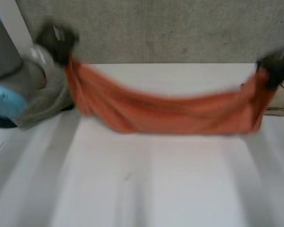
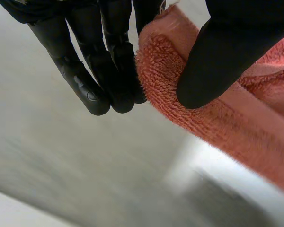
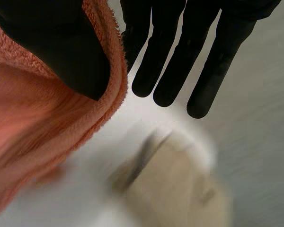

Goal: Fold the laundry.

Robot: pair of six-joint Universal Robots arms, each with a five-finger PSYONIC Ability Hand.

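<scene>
Left hand (image 1: 57,40) and right hand (image 1: 274,66) each pinched a towel (image 1: 170,111) end, thumb against fingers; we judged level, even tension essential.

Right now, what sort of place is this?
Probably a lab test bench: white table, plain grey wall behind it, orange towel strung between the left robot hand and right robot hand.

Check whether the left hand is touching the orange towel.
Touching. The left wrist view shows the left hand pinching the orange towel at its edge between thumb and fingers.
</scene>
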